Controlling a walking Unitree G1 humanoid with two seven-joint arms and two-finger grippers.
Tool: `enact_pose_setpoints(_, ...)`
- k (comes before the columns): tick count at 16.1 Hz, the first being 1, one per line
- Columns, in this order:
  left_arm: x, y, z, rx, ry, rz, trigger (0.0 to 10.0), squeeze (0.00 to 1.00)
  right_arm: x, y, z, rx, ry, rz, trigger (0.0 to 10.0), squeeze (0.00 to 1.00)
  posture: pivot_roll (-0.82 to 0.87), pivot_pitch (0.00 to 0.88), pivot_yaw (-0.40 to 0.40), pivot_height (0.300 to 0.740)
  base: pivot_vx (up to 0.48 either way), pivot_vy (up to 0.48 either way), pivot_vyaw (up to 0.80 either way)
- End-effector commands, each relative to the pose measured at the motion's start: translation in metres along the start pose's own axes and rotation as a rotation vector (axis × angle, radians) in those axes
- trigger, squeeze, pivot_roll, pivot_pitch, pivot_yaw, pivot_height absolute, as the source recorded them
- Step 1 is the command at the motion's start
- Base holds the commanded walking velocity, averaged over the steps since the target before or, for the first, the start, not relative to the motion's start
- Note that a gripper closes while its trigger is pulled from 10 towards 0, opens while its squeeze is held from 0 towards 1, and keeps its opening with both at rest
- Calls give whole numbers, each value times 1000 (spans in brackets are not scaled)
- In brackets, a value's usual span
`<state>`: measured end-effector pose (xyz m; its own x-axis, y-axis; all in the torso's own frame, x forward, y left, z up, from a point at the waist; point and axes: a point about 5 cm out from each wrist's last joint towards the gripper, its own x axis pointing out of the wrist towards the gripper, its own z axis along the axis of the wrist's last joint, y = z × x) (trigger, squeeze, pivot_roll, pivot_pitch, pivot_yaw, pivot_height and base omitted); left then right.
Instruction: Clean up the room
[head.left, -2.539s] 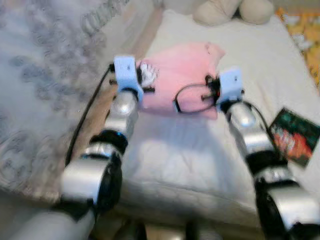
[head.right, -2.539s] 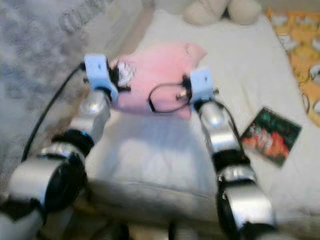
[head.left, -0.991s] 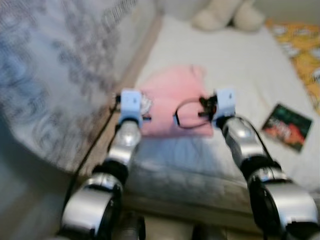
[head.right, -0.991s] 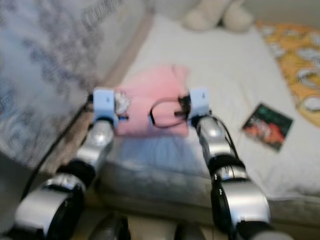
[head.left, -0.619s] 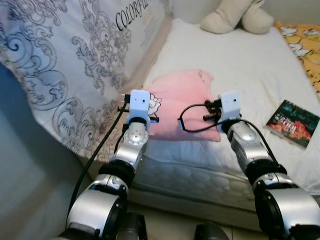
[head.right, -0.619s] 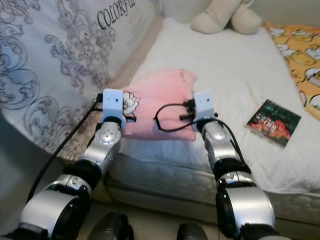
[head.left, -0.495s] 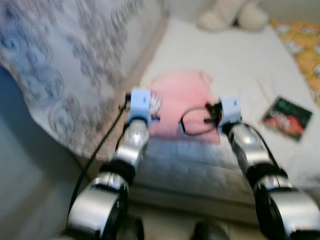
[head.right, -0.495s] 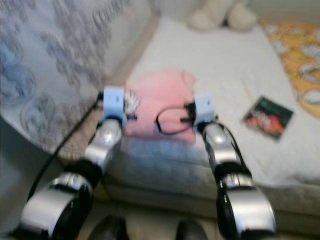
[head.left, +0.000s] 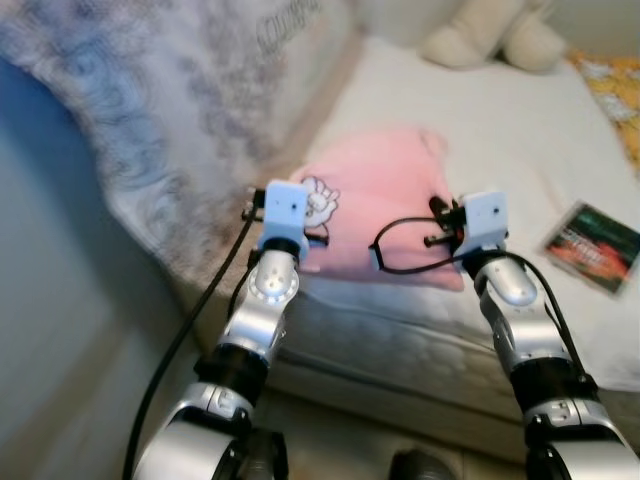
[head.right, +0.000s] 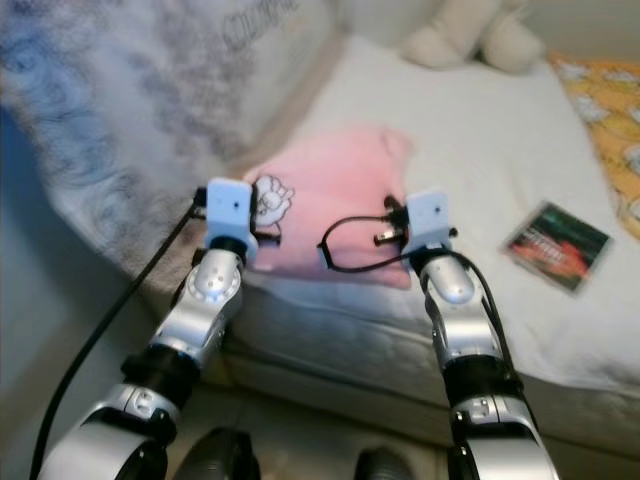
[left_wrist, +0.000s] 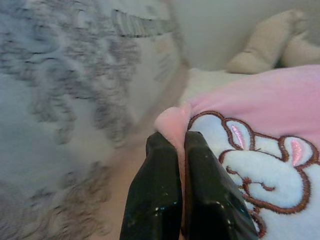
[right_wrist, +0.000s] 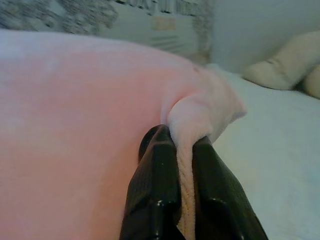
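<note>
Patterned cover (head.left: 170, 110): a white sheet with grey scrollwork is seen draped along the bed's left edge, blurred in the head views.
Left gripper (left_wrist: 181, 142): its jaws are closed on the left edge of the pink pillow, with a thin fold of fabric pinched between the two black fingers (left_wrist: 155, 200).
Pink pillow (head.left: 385, 195): it is held at the bed's near left corner, over the front edge of the mattress; an embroidered white rabbit figure (left_wrist: 255, 170) is seen on its left end, just beside the left gripper.
Right gripper (right_wrist: 185, 142): its jaws are closed on the pillow's right edge, where a ridge of pink fabric is squeezed between the fingers (right_wrist: 160, 195).
Bed (head.left: 520, 130): a white mattress is seen, its front edge below both arms.
Plush toy (head.left: 495, 35): a cream soft toy lies at the far edge of the bed.
Book (head.left: 592, 247): a dark cover with red print lies flat near the bed's right side, well apart from the pillow.
Yellow blanket (head.right: 610, 110): it is seen at the right edge of the bed.
</note>
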<state>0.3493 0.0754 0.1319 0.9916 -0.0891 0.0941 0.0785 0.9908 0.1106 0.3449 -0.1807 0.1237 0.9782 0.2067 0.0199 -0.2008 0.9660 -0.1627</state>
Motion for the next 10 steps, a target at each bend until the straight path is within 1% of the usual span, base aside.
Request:
enact_pose_setpoints(1, 5, 5, 13, 14, -42, 17, 10000, 0, -3, -9, 5, 6, -11, -58, 10000, 63, -175, 0, 41, 697, 0, 0, 0)
enact_pose_setpoints(2, 6, 4, 16, 16, -44, 14, 10000, 0, -3, -6, 6, 10, -12, -53, 10000, 55, -181, 0, 45, 697, 0, 0, 0)
enact_pose_setpoints(3, 7, 5, 18, -18, -46, 17, 10000, 0, -3, -3, 7, 12, -13, -44, 10000, 59, -186, 0, 48, 697, 0, 0, 0)
enact_pose_setpoints(5, 9, 10, 15, -69, -9, 43, 10000, 0, -4, 3, 6, 17, -7, -33, 10000, 59, -193, 0, 52, 697, 454, 0, 0)
enact_pose_setpoints(7, 10, 12, 15, -64, -6, 43, 10000, 0, -5, 5, 5, 21, 0, -33, 10000, 59, -191, 0, 53, 697, 480, 0, 0)
enact_pose_setpoints(10, 12, 20, 13, -71, 13, 68, 10000, 0, -7, 6, 2, 20, 17, -33, 10000, 63, -189, 0, 53, 697, 480, 0, 0)
